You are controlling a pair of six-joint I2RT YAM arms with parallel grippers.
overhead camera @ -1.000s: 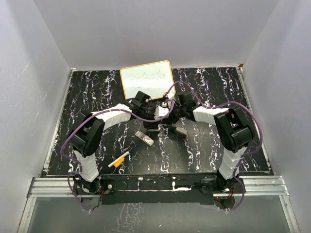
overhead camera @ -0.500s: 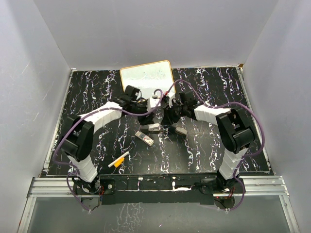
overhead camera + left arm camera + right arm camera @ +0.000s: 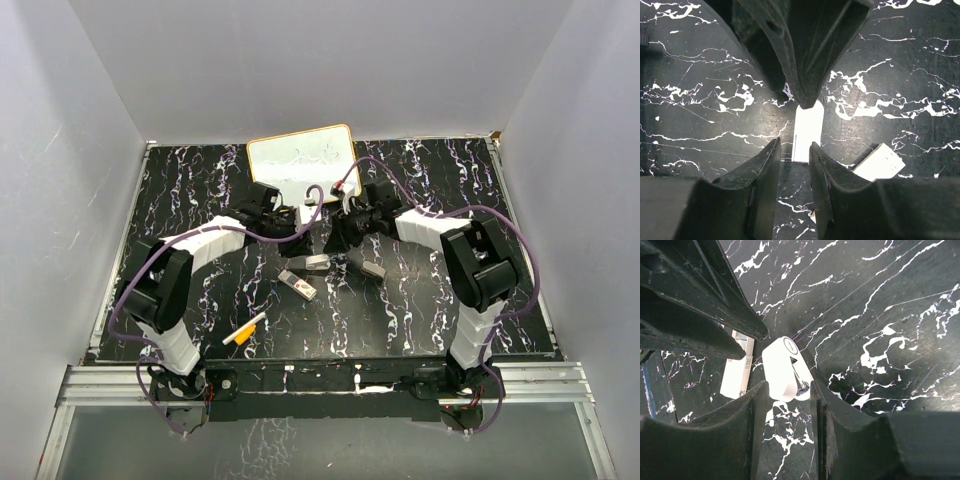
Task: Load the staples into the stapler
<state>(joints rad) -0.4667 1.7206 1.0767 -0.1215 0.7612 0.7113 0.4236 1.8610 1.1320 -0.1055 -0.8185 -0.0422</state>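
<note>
Left gripper (image 3: 793, 146): jaws parted, nothing gripped.
Right gripper (image 3: 788, 385): jaws parted, nothing gripped.
Stapler (image 3: 782, 362): seen below both.

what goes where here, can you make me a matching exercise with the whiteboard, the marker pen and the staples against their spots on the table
Things:
1. whiteboard
2. marker pen
3. staples

Places on the table:
a. by the near edge, left of centre
b. at the far edge, about the middle
c. mid-table, between the other two

Pairs: 1-b, 2-a, 3-c
</note>
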